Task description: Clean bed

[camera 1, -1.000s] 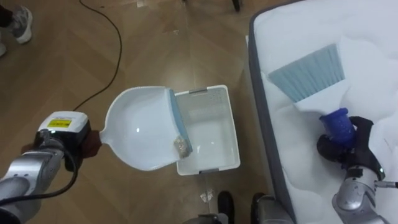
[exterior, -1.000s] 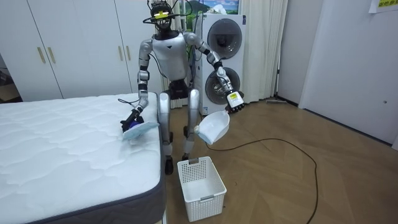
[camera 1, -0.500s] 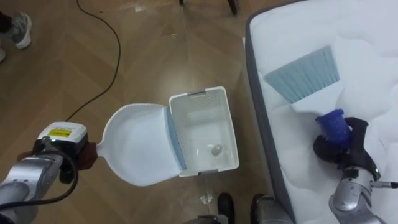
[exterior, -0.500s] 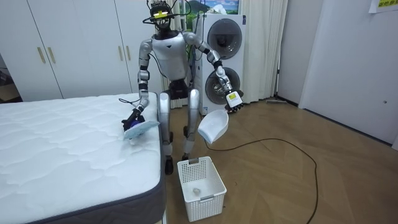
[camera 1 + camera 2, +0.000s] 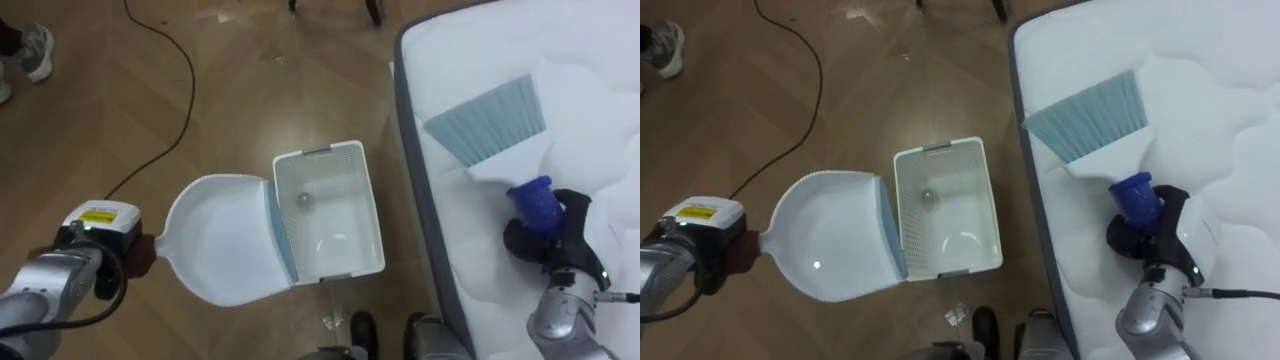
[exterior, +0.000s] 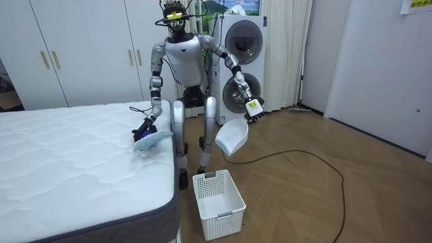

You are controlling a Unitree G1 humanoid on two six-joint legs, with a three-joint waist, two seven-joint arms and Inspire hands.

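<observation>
The dustpan (image 5: 225, 240) is gripped by the left hand (image 5: 100, 255) with its mouth toward 3 o'clock, toward the bed (image 5: 600, 110), where the brush (image 5: 490, 120) is clasped by the right hand (image 5: 558, 245).

You'll see the white dustpan (image 5: 225, 238) up off the floor, its blue lip over the left rim of the white basket (image 5: 372, 215), where a small scrap (image 5: 304, 199) lies. The brush (image 5: 487, 120), pale blue bristles, blue handle, rests on the bed (image 5: 600, 120) near its edge.
</observation>
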